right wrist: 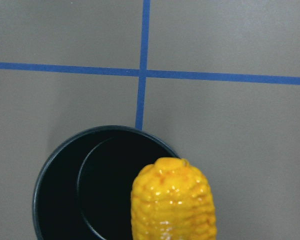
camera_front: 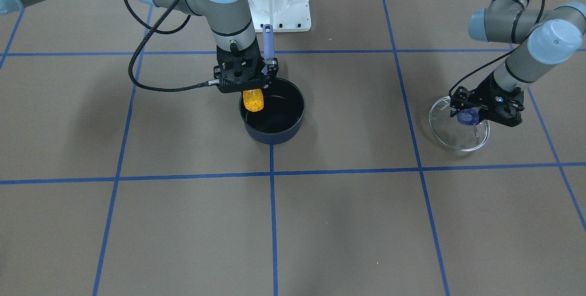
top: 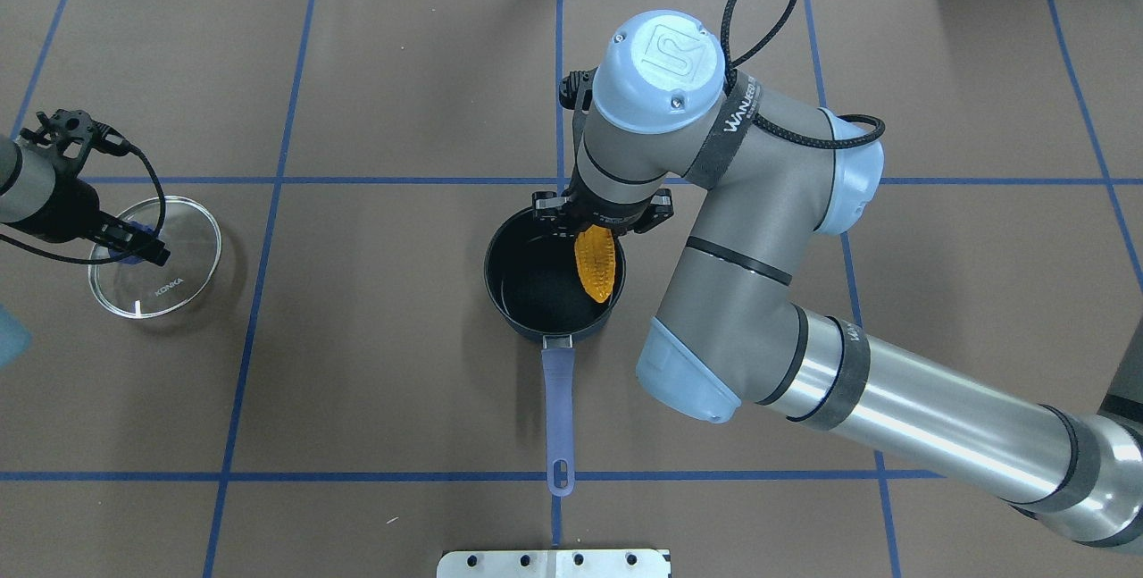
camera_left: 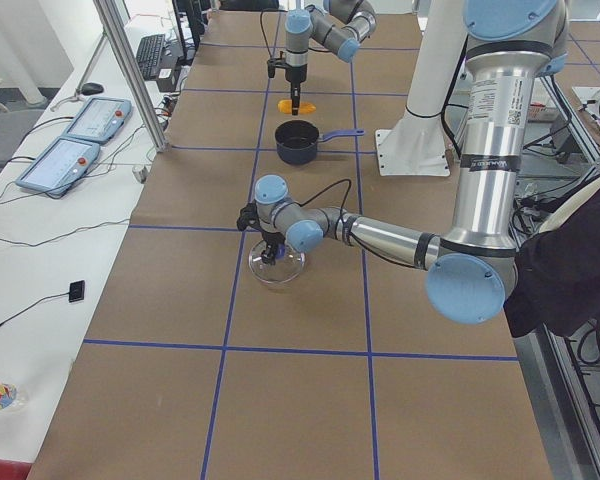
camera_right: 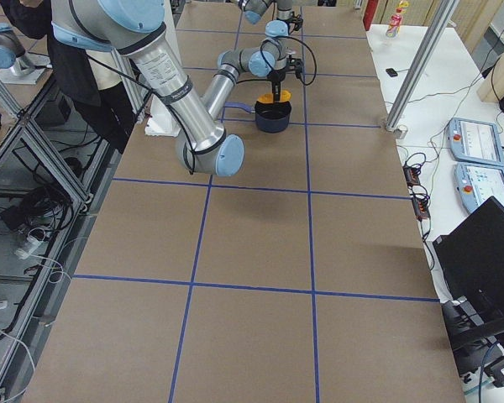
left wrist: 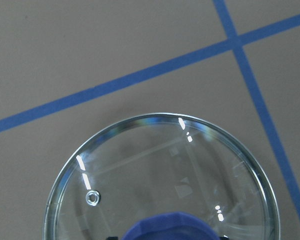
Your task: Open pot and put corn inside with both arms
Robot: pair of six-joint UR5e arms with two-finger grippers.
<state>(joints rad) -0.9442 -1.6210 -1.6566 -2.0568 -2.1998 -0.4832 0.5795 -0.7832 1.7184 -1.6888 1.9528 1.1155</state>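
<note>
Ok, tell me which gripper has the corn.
The right gripper: it is shut on the corn, held over the open pot. The left gripper is off to the side, at the glass lid.

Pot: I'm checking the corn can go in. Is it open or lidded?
Open: the pot shows a bare black interior; the glass lid sits far off it.

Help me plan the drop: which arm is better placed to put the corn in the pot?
Right: the right gripper holds the corn over the open pot; the left gripper is off at the lid.
</note>
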